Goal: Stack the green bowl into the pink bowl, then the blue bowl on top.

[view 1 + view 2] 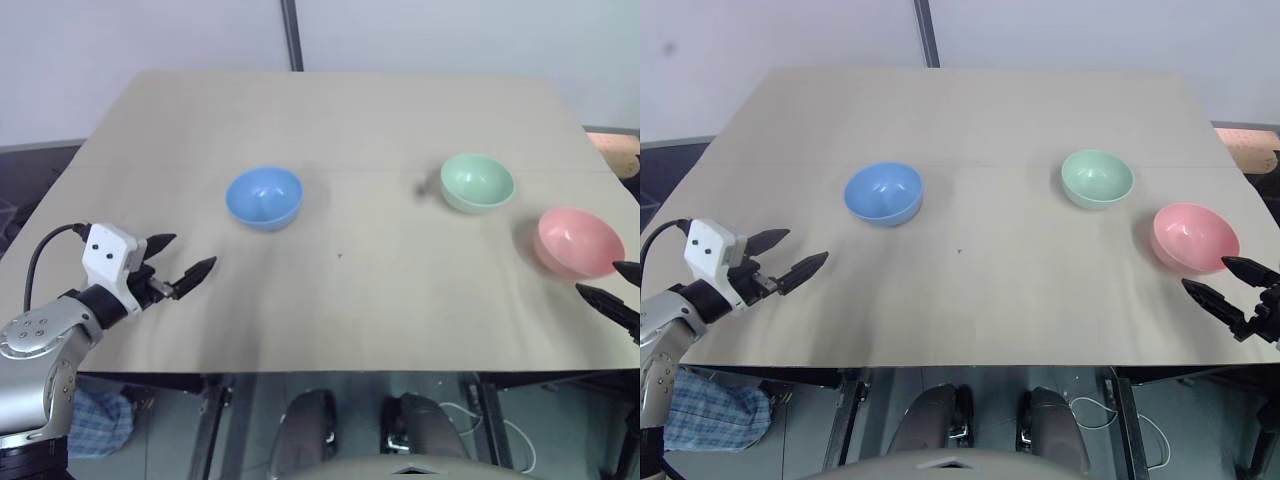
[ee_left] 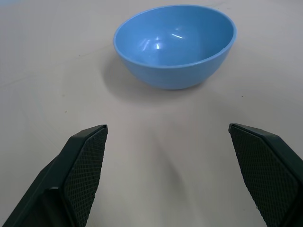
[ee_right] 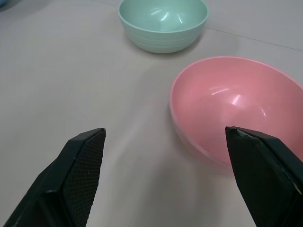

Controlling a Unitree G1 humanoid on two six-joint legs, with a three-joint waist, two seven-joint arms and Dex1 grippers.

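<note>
Bowls all separate on table (image 1: 330, 310), nothing stacked; my left gripper (image 1: 183, 264) wide, empty, lined up on blue bowl (image 1: 264, 196); my right gripper (image 1: 1230, 285) wide, empty, just beside pink bowl (image 1: 1195, 237), green bowl (image 1: 1097, 178) near behind it, ready for first pick

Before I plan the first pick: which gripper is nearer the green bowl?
Right. The right gripper sits by the pink bowl, just short of the green bowl; the left gripper is across the table, near the blue bowl.
</note>
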